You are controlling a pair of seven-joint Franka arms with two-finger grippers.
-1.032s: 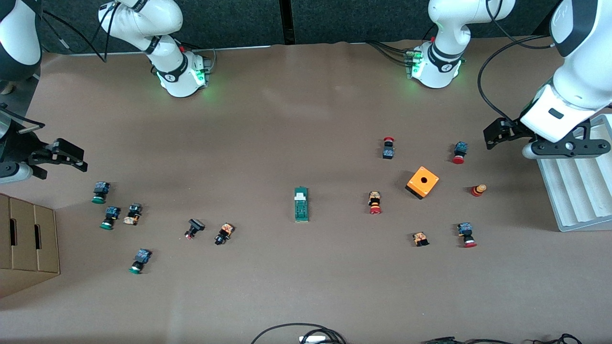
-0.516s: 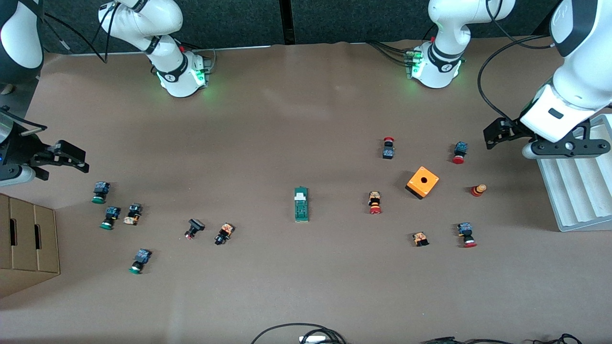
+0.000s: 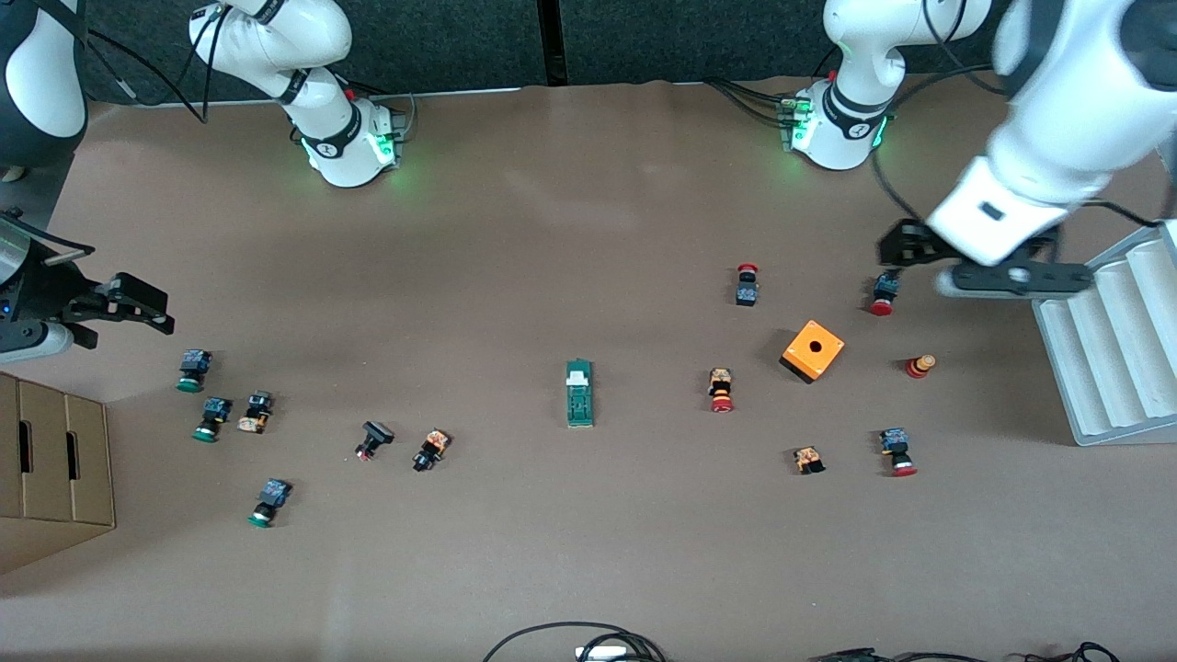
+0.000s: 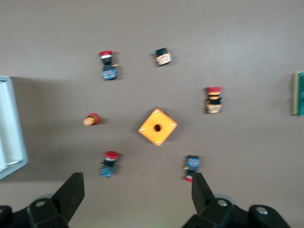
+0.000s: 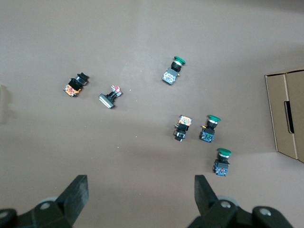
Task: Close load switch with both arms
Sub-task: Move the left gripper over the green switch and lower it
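The load switch (image 3: 579,393), a narrow dark-green block with a white end piece, lies flat at mid-table; its edge shows in the left wrist view (image 4: 298,93). My left gripper (image 3: 1011,276) hangs open and empty above the left arm's end of the table, close to a red-capped button (image 3: 882,295); in its wrist view the left gripper (image 4: 137,194) has only bare table between its fingers. My right gripper (image 3: 101,308) hangs open and empty over the right arm's end; the right gripper (image 5: 140,197) frames bare table beside green-capped buttons (image 5: 222,162).
An orange box with a hole (image 3: 812,349) and several red-capped buttons lie toward the left arm's end. A white ridged rack (image 3: 1113,340) stands at that table edge. Several green-capped buttons (image 3: 190,370) and a cardboard carton (image 3: 51,469) sit toward the right arm's end.
The left arm has swung away from the white rack toward mid-table, its gripper still open. The right gripper has barely shifted. The load switch has not moved.
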